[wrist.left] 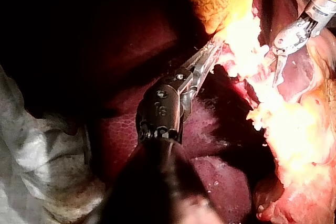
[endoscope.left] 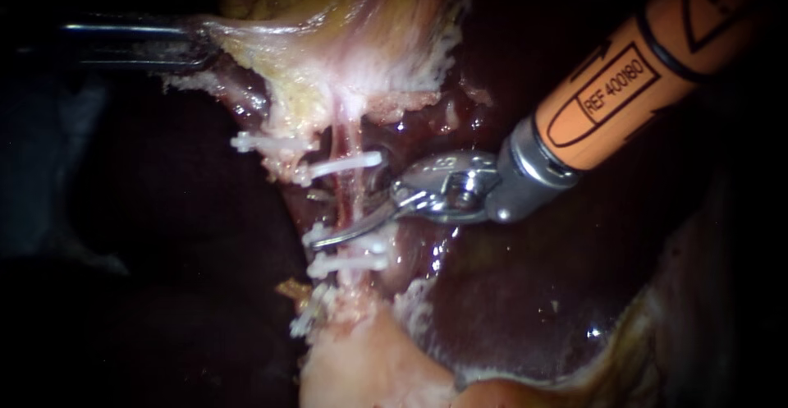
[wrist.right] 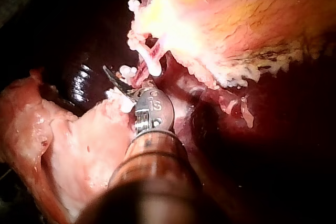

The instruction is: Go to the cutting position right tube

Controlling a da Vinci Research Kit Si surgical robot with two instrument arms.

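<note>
The right tube (endoscope.left: 350, 188), a thin pink strand, runs down from the gallbladder (endoscope.left: 345, 22) and carries white clips, one above (endoscope.left: 349, 163) and others below (endoscope.left: 351, 262). My right instrument (endoscope.left: 351, 211) comes in on an orange shaft. Its curved blades are open, the lower one lying across the tube between the clips and the tube in the gap between them. The blades (wrist.left: 275, 64) also show spread in the left wrist view. My left instrument (endoscope.left: 201, 38) is shut on the gallbladder's edge (wrist.left: 231, 30) at the upper left and holds it taut.
Dark liver (endoscope.left: 525, 293) lies right of and below the tube. A further white clip (endoscope.left: 254, 142) sits on the strand to the left. Pale fatty tissue (endoscope.left: 361, 367) bulges at the lower middle, just under the lowest clips.
</note>
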